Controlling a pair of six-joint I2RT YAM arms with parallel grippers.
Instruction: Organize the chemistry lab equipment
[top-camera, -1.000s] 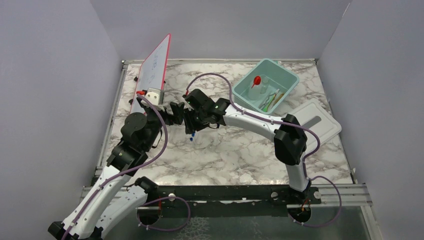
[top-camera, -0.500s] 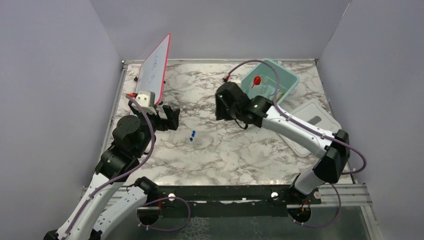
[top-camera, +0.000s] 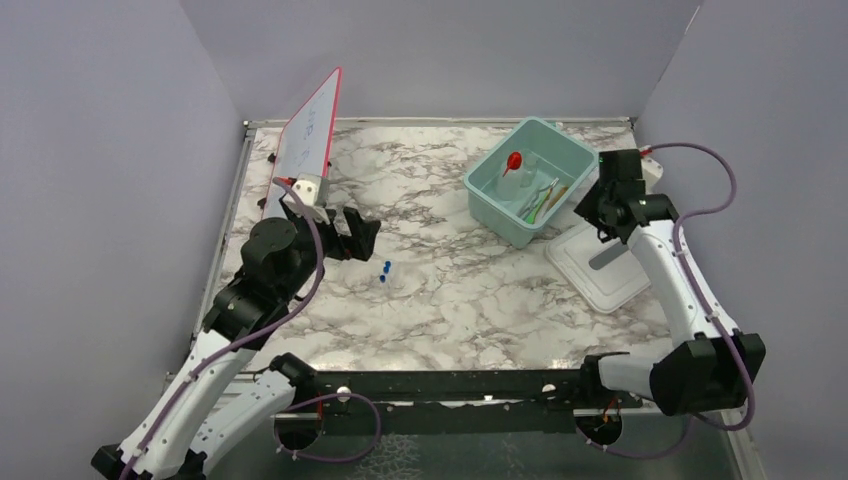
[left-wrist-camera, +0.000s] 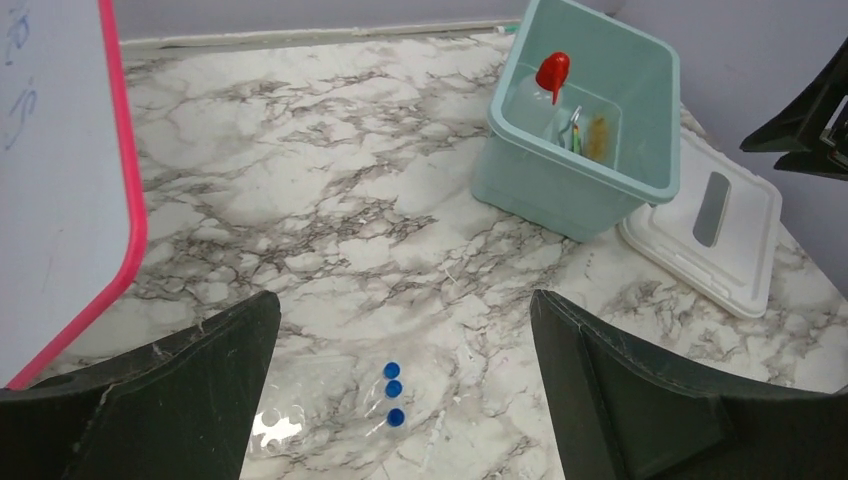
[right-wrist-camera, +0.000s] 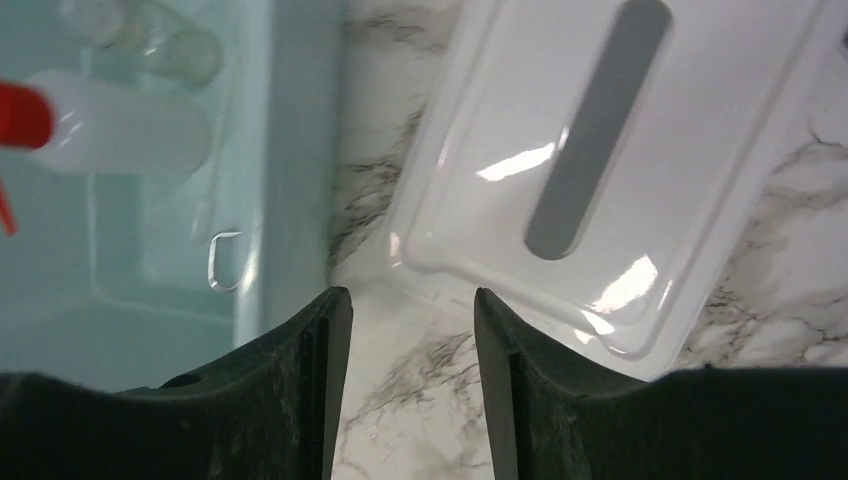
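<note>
Caught the left hand (left-wrist-camera: 405, 305) spread wide open with nothing in it, hanging over the desk (left-wrist-camera: 330, 200). Spotted the blue-capped tubes (left-wrist-camera: 392, 388) lying on the marble, showing in the gap between its fingers from the wrist view, touched by neither. Noticed a small clear thing (left-wrist-camera: 275, 425) just beside them, couldn't tell what. Saw the whiteboard (left-wrist-camera: 60, 180) propped up off to that hand's left.

Found the right hand (right-wrist-camera: 412, 295) way over on the right side, partly open, gripping nothing, just bare desk in the gap. Saw it hovering above the strip between the teal tub (right-wrist-camera: 290, 150) and the white lid (right-wrist-camera: 470, 150), with the lid flat on the desk just beside the tub.

Made out the red-capped squeeze bottle inside the tub next to a clear vessel (right-wrist-camera: 120, 125), plus metal tongs (left-wrist-camera: 575, 125) and a tan brush (left-wrist-camera: 597, 135). Couldn't sort out the rest, too small.
</note>
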